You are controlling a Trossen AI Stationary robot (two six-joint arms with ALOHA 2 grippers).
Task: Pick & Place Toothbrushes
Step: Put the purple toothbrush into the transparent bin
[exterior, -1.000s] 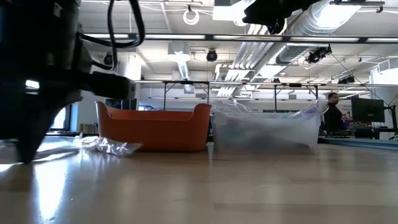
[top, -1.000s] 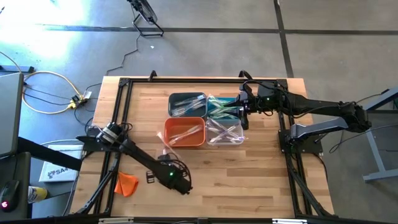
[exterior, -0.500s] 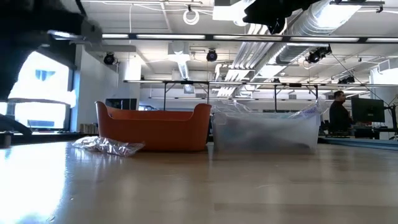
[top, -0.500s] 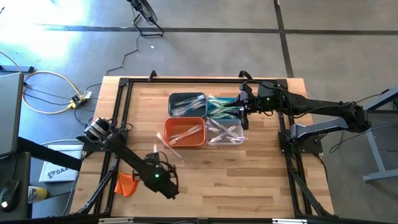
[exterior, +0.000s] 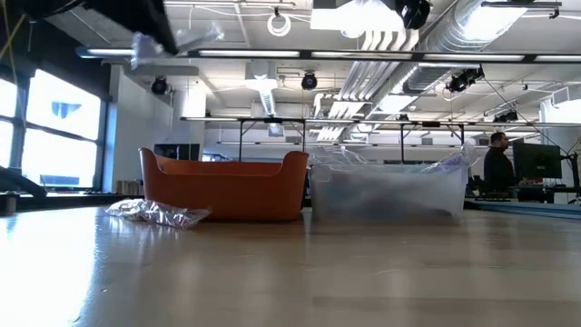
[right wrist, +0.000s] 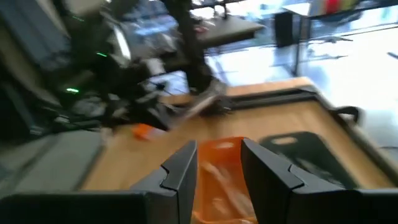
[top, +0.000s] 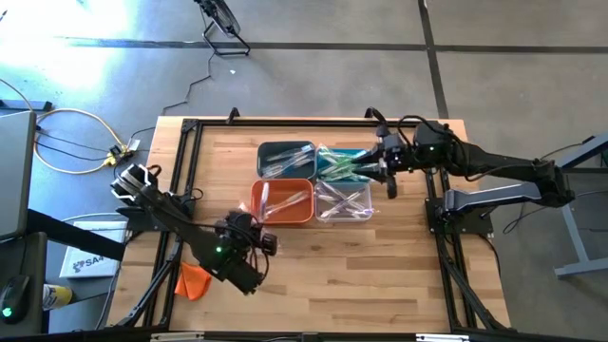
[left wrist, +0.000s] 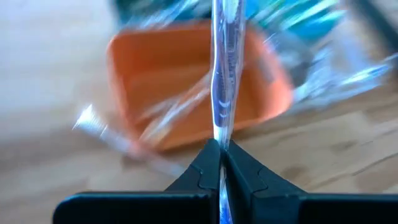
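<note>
My left gripper (left wrist: pixel 221 147) hangs over the table in front of the orange bin (top: pixel 282 201), shut on a toothbrush in a clear shiny wrapper (left wrist: pixel 222 81). The low view has that toothbrush (exterior: pixel 172 44) high up at the left. Another wrapped toothbrush (exterior: pixel 159 213) lies flat on the table by the orange bin's left side. More toothbrushes lie in the orange, dark grey (top: pixel 285 157), teal (top: pixel 340 163) and clear (top: pixel 344 199) bins. My right gripper (right wrist: pixel 219 163) hovers open, with nothing between its fingers, by the right side of the teal bin. My left gripper pinches one end of the wrapped toothbrush (left wrist: pixel 221 133) between its two shut fingers. The toothbrush runs straight on from the fingertips, in line with them, toward the orange bin. It is lifted clear of the table, and the fingers slant downward.
A small orange cloth lump (top: pixel 193 278) lies near the table's front left corner. The four bins stand in a block at the middle of the far half. Bare wood stretches along the near edge (top: pixel 380 285). A person (exterior: pixel 495 163) stands in the room behind.
My left gripper has risen from the table near its front edge with the toothbrush, swung toward the far edge, and turned to face the orange bin. It has stayed shut. My right gripper has drawn back a little toward the table's right edge.
</note>
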